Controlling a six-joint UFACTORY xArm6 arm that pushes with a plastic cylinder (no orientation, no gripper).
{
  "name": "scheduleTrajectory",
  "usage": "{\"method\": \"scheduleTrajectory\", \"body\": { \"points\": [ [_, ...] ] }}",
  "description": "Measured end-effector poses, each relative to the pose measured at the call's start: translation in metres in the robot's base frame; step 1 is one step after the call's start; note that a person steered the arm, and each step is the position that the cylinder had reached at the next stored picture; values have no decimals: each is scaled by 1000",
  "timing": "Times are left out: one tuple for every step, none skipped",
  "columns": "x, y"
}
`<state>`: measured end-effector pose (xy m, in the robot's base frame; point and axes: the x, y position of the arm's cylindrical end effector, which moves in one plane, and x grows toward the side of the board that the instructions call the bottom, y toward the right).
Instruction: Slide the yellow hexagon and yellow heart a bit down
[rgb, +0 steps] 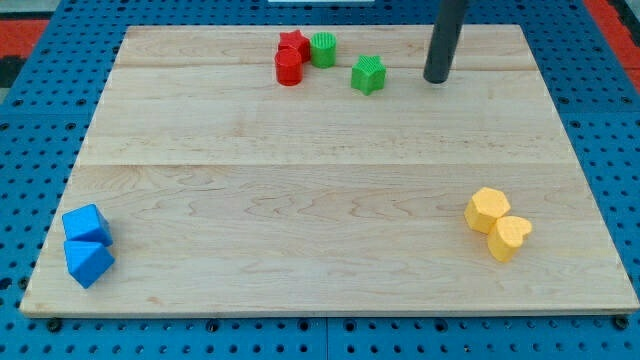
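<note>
The yellow hexagon (488, 210) lies near the view's right edge of the wooden board, low down. The yellow heart (509, 237) touches it just below and to the right. My tip (436, 78) rests on the board near the view's top, right of centre. It is far above the two yellow blocks and a little to their left, touching no block.
A red star (294, 43), a red cylinder (288, 68) and a green cylinder (323, 49) cluster at the top centre. A green star (368, 74) lies left of my tip. A blue cube (86, 225) and a blue triangular block (88, 262) sit at the bottom left. The board (300, 200) is ringed by blue pegboard.
</note>
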<state>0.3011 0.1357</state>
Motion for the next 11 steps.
{"method": "scheduleTrajectory", "body": {
  "points": [
    [0,-56],
    [-1,-118],
    [3,-138],
    [19,-100],
    [66,-110],
    [127,-92],
    [156,27],
    [205,54],
    [261,68],
    [259,74],
    [265,156]
  ]
}}
